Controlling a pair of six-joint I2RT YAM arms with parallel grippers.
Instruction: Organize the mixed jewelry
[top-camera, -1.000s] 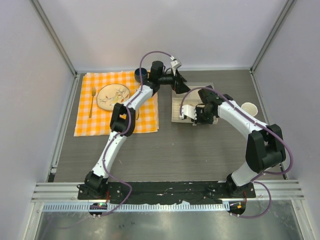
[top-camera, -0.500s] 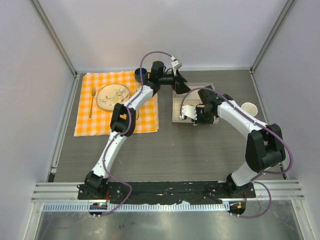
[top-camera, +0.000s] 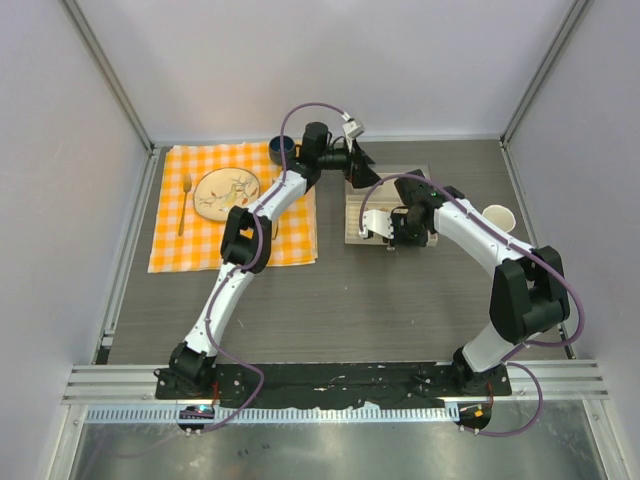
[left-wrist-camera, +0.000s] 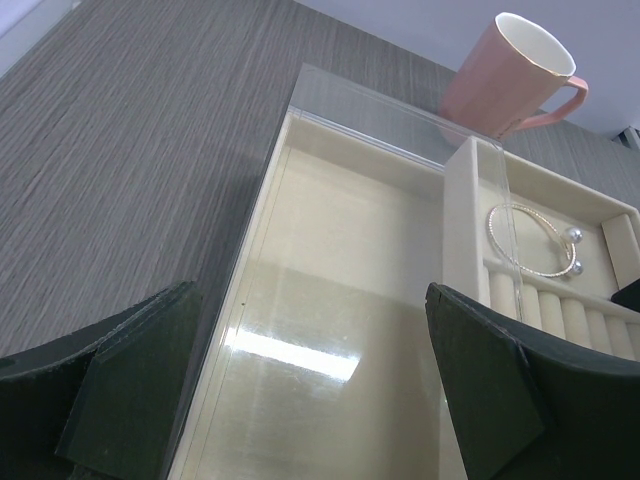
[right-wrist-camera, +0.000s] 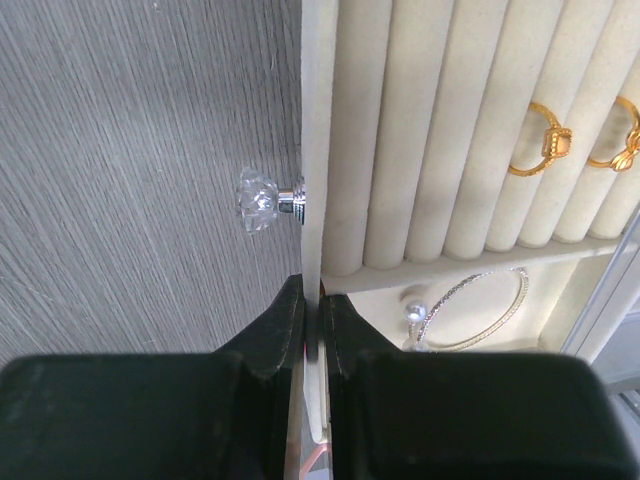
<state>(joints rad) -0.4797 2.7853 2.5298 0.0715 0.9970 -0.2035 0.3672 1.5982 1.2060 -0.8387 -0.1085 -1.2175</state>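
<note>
The mixed jewelry shows as two gold rings (right-wrist-camera: 545, 145) on the roll slots of a beige drawer. A thin silver hoop (right-wrist-camera: 470, 315) with a pearl end lies in the compartment beside them; the same silver hoop (left-wrist-camera: 530, 240) appears in the left wrist view. My right gripper (right-wrist-camera: 312, 290) is shut on the drawer's front wall (right-wrist-camera: 318, 120), just below its crystal knob (right-wrist-camera: 262, 198). The left gripper (left-wrist-camera: 310, 300) hangs open over the jewelry box's clear lid (left-wrist-camera: 330, 300), holding nothing. From above, the left gripper (top-camera: 357, 160) is at the box's far edge and the right gripper (top-camera: 385, 228) at its near side.
An orange checked cloth (top-camera: 170, 255) lies at the left and carries a plate, a fork (top-camera: 185, 200) and a dark blue cup (top-camera: 281, 148). A pink mug (left-wrist-camera: 510, 75) stands right of the jewelry box (top-camera: 350, 215); that mug (top-camera: 497, 217) is close to my right forearm.
</note>
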